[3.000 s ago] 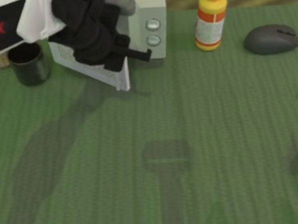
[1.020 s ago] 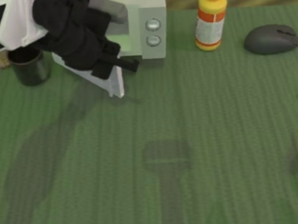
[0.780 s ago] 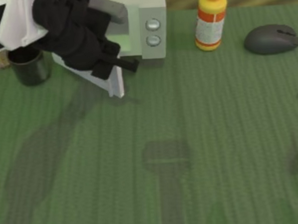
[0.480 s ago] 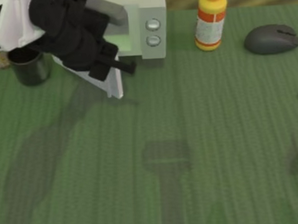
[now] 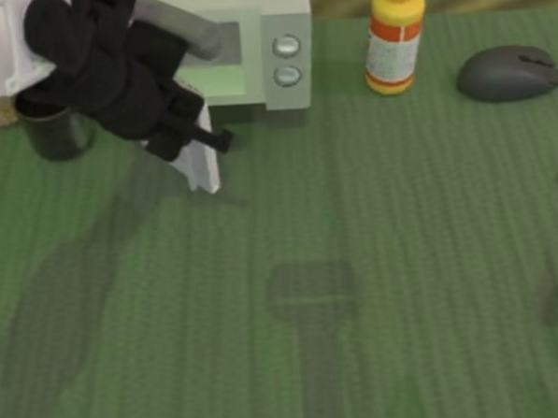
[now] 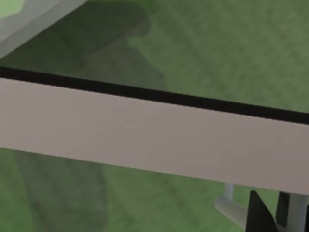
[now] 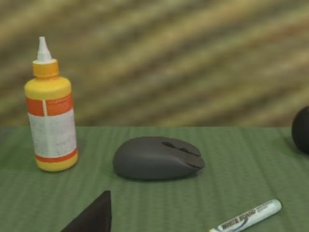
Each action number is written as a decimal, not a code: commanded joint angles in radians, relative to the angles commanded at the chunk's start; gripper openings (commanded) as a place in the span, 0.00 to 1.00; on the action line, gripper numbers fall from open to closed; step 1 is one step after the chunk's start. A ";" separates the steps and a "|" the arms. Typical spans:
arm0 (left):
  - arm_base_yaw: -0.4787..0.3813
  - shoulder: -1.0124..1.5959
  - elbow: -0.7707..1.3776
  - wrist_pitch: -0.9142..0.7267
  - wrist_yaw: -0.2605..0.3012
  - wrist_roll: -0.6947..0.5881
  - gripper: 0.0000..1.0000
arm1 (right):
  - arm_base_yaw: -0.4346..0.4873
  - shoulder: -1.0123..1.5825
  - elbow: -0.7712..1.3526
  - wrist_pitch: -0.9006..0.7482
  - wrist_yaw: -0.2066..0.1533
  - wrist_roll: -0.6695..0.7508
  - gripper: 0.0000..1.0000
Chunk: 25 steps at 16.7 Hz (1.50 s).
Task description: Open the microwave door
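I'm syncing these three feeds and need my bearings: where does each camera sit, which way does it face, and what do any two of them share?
Top view: above the table, looking down; the left gripper is at the door of the microwave.
Left wrist view: on the left arm, close against the door's edge, with dark finger tips in one corner.
Right wrist view: low on the right arm, facing the table's far edge; one dark finger tip shows.
Shared by the top and right wrist views: bottle and mouse.
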State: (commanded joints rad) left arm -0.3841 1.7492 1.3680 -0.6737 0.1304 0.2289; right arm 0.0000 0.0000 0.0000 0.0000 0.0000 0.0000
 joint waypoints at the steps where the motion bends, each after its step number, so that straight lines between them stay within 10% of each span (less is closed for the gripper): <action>1: 0.000 0.000 0.000 0.000 0.000 0.000 0.00 | 0.000 0.000 0.000 0.000 0.000 0.000 1.00; 25: 0.001 -0.003 -0.004 -0.002 0.013 0.012 0.00 | 0.000 0.000 0.000 0.000 0.000 0.000 1.00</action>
State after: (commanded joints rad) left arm -0.3829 1.7461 1.3636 -0.6755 0.1439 0.2409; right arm 0.0000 0.0000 0.0000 0.0000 0.0000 0.0000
